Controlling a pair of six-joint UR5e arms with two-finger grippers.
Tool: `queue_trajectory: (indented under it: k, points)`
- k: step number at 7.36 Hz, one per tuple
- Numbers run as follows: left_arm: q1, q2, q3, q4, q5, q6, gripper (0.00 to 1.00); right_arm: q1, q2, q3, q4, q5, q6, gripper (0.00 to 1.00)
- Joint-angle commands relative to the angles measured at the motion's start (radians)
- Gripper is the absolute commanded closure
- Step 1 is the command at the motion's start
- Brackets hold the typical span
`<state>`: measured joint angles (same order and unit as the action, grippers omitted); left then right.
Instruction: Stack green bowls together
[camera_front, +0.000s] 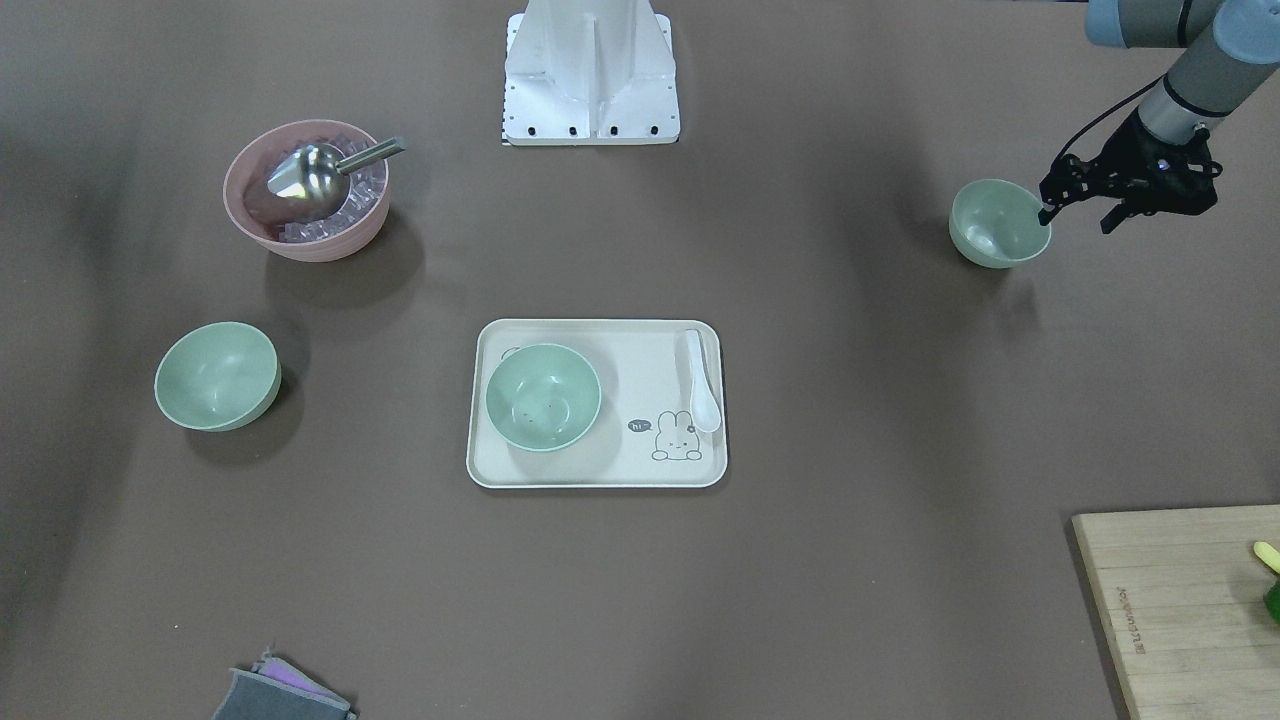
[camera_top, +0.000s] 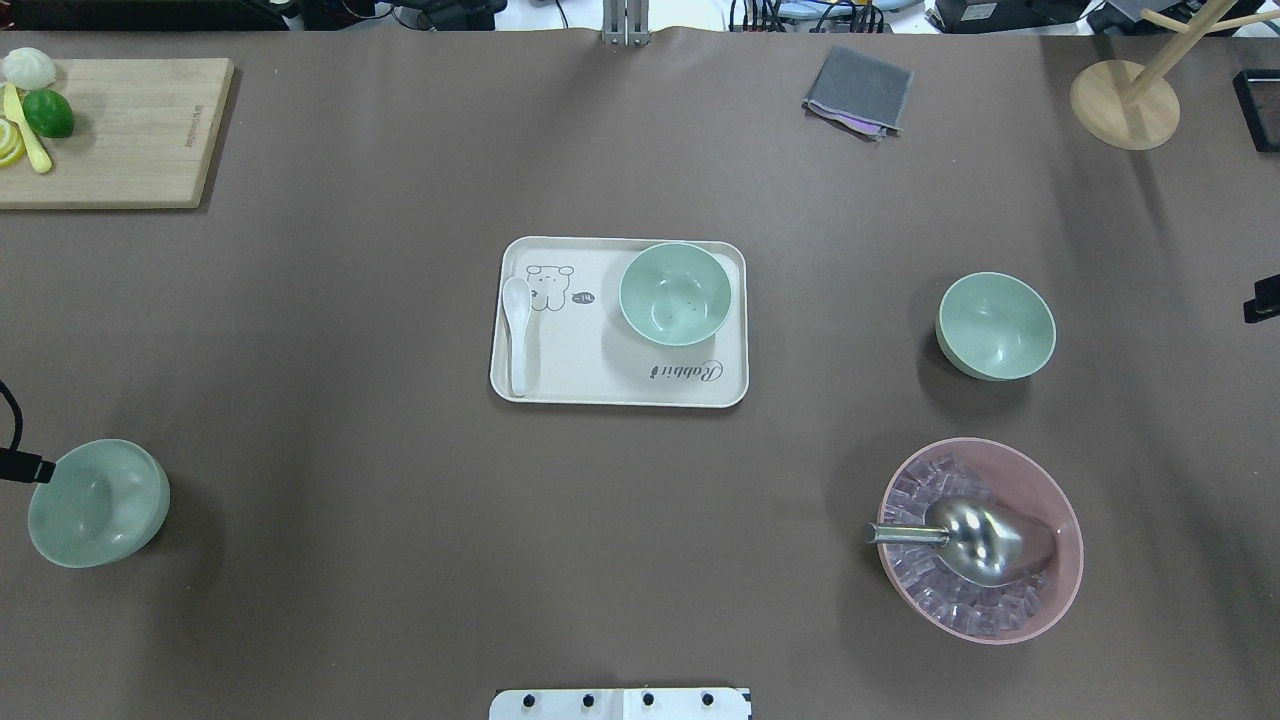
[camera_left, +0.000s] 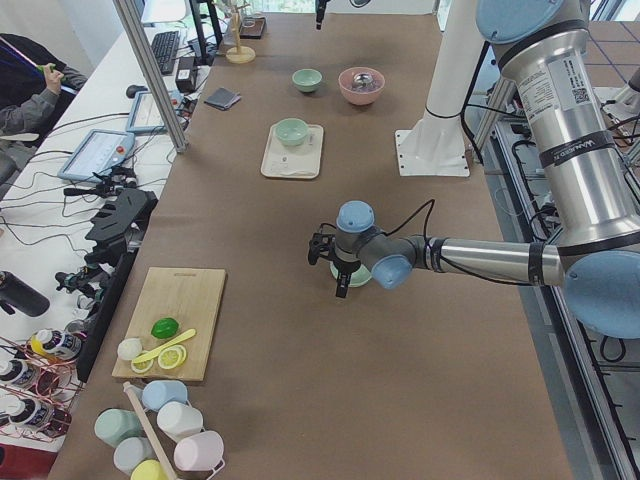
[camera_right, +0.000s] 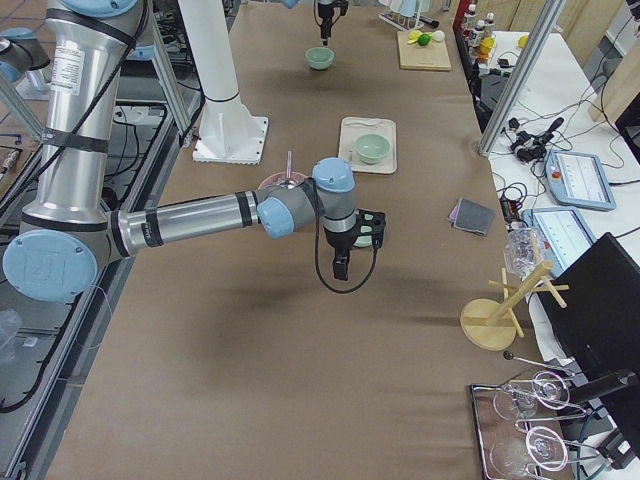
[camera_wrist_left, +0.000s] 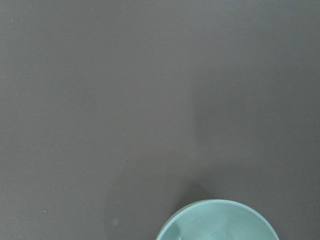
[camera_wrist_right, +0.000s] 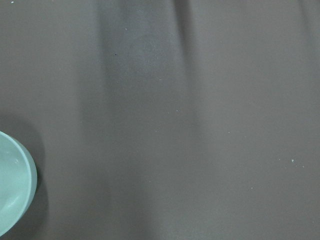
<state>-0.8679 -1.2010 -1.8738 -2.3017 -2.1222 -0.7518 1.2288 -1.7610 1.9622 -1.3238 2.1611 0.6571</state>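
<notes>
Three pale green bowls are on the table. One green bowl (camera_front: 543, 396) sits on the cream tray (camera_front: 640, 375). A second green bowl (camera_front: 217, 376) stands on the robot's right side, beside the pink bowl. The third green bowl (camera_front: 998, 222) is on the robot's left side. My left gripper (camera_front: 1077, 217) is open beside it, with one fingertip (camera_front: 1045, 213) at its rim. This bowl shows at the bottom of the left wrist view (camera_wrist_left: 220, 222). My right gripper (camera_right: 350, 255) hovers past the second bowl; it is open.
A pink bowl (camera_front: 305, 190) holds ice cubes and a metal scoop. A white spoon (camera_front: 700, 380) lies on the tray. A wooden cutting board (camera_front: 1180, 600), a grey cloth (camera_front: 285, 695) and a wooden stand (camera_top: 1125, 100) are at the far edge.
</notes>
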Motion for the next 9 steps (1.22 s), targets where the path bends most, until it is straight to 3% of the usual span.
queue_trajectory:
  k: [1,3,5,9]
  points:
    - [0.033,-0.002,0.022,-0.03,-0.001,0.002,0.21,0.0,0.0,0.0,0.0,-0.001,0.001,0.0]
    - [0.058,-0.003,0.031,-0.047,-0.001,0.002,0.36,0.0,0.0,0.0,0.0,-0.001,-0.001,0.0]
    - [0.064,-0.005,0.033,-0.056,-0.004,0.002,0.6,0.0,0.0,0.0,0.0,-0.001,0.001,0.0]
    - [0.064,0.0,0.035,-0.067,-0.004,0.002,1.0,0.0,0.002,0.0,0.0,-0.001,0.001,0.0]
